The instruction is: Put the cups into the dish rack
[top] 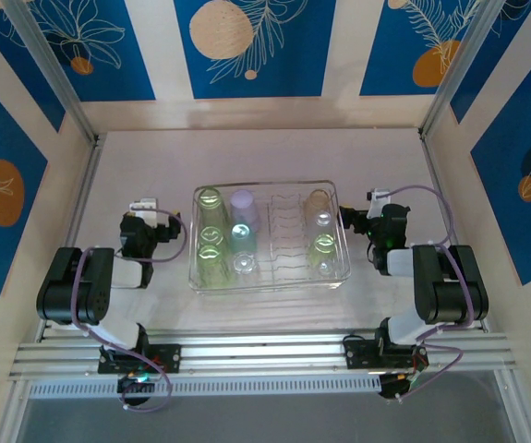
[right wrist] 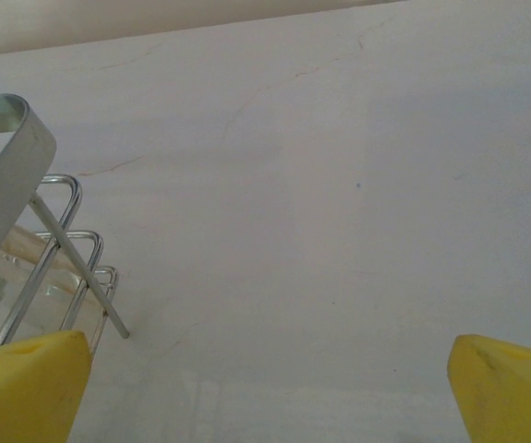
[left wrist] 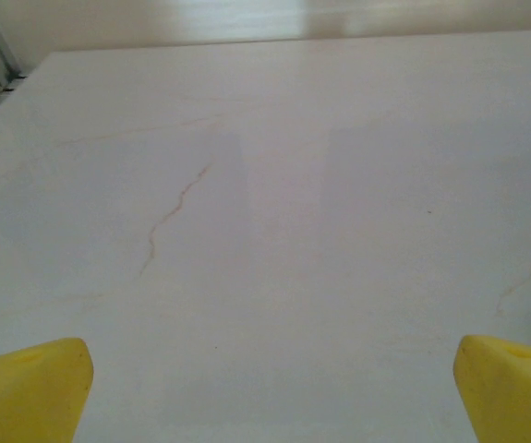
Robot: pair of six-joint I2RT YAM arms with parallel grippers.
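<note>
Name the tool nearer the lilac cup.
Left. Left tool sits outside the left edge of the dish rack; right tool past its right edge, farther from the lilac cup.

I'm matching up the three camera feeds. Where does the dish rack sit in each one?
Top external: dish rack in the centre of the table.
Right wrist: one corner of the rack at the left edge.
Left wrist: pale table with a thin crack.
Shared landmark: the pale table top.
</note>
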